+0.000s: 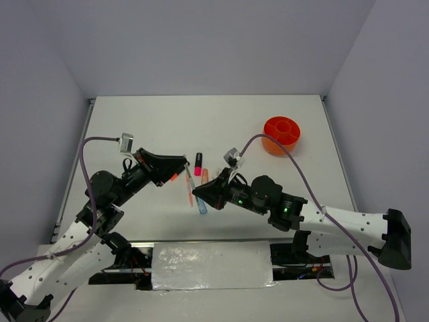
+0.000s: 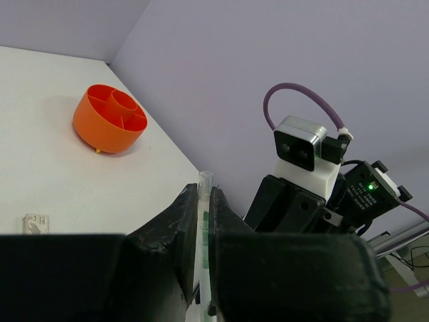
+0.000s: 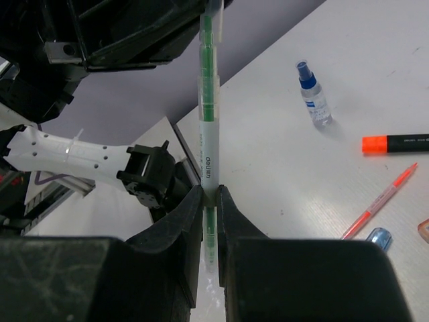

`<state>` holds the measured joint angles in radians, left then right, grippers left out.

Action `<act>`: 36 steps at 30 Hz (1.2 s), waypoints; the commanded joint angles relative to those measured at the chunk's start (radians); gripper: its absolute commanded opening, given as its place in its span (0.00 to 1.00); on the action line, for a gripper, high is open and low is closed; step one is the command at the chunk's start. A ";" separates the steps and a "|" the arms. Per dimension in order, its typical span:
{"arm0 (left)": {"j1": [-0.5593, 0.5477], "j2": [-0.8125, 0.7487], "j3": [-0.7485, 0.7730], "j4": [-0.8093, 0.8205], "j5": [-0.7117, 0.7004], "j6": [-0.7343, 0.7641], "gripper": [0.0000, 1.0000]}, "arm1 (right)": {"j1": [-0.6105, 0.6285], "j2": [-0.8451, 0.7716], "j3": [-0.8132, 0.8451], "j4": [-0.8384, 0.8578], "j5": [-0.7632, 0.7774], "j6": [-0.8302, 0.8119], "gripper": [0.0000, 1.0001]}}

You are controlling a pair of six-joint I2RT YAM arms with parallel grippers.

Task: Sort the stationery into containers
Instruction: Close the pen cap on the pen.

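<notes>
Top external view: the two arms meet over the middle of the white table [image 1: 147,127]. The left gripper [image 1: 179,166] and the right gripper [image 1: 199,194] are close to each other, and a thin green pen [image 1: 190,181] runs between them.

In the right wrist view the right gripper [image 3: 209,194] has its fingers narrow and pressed on both sides of the green pen [image 3: 208,134], on the lower part of it. The upper end of the pen goes into the dark fingers of the left gripper [image 3: 201,23].

In the left wrist view the left gripper [image 2: 203,201] is also closed tight on the green pen [image 2: 204,181], and the clear tip of the pen stands out above the fingers. So both grippers hold the same pen, above the table.

The orange tub [image 1: 282,134] stands at the far right of the table, well apart from both grippers. Its inner compartments [image 2: 114,107] seem to have nothing inside, but part of them is hidden.

On the table lie these things:
- a blue-capped bottle [image 3: 314,94]
- an orange-tipped highlighter [image 3: 395,143]
- a thin red pen [image 3: 379,201]
- a pink-tipped highlighter [image 1: 198,159]
- a peach bar [image 1: 204,176]
- a light-blue strip [image 1: 202,206]
- a small white piece [image 2: 35,223]
</notes>
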<state>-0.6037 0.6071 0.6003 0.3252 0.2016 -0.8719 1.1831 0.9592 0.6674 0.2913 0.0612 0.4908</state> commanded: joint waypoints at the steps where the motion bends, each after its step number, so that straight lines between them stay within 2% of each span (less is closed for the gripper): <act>1: -0.004 -0.007 -0.016 0.058 0.024 -0.021 0.04 | 0.010 0.007 0.064 0.040 0.034 -0.026 0.00; 13: -0.004 -0.017 -0.031 0.072 0.030 -0.026 0.06 | 0.009 0.047 0.121 0.069 0.124 -0.009 0.00; 20: -0.004 -0.018 -0.016 -0.001 0.061 0.074 0.08 | 0.010 0.021 0.143 0.068 0.187 0.015 0.00; 23: -0.004 -0.017 0.009 -0.054 0.067 0.109 0.16 | 0.010 0.021 0.152 0.072 0.134 -0.011 0.00; 24: -0.004 -0.017 0.010 -0.052 0.073 0.113 0.24 | 0.009 0.024 0.161 0.080 0.109 -0.023 0.00; 28: -0.004 -0.010 0.016 -0.040 0.085 0.102 0.38 | 0.010 0.059 0.179 0.098 -0.046 -0.064 0.00; 31: -0.004 0.002 0.039 -0.044 0.094 0.102 0.45 | 0.024 0.079 0.208 0.034 -0.028 -0.064 0.00; 32: -0.004 0.005 0.045 -0.054 0.094 0.102 0.45 | 0.024 0.082 0.209 0.029 -0.026 -0.066 0.00; 34: -0.004 0.008 0.059 -0.055 0.093 0.108 0.27 | 0.026 0.081 0.202 0.032 -0.027 -0.060 0.00; 36: -0.004 0.008 0.073 -0.060 0.094 0.113 0.16 | 0.024 0.078 0.195 0.031 -0.026 -0.055 0.00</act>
<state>-0.6094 0.6079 0.6289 0.2737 0.2871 -0.8055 1.1954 1.0439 0.8135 0.2642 0.0677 0.4454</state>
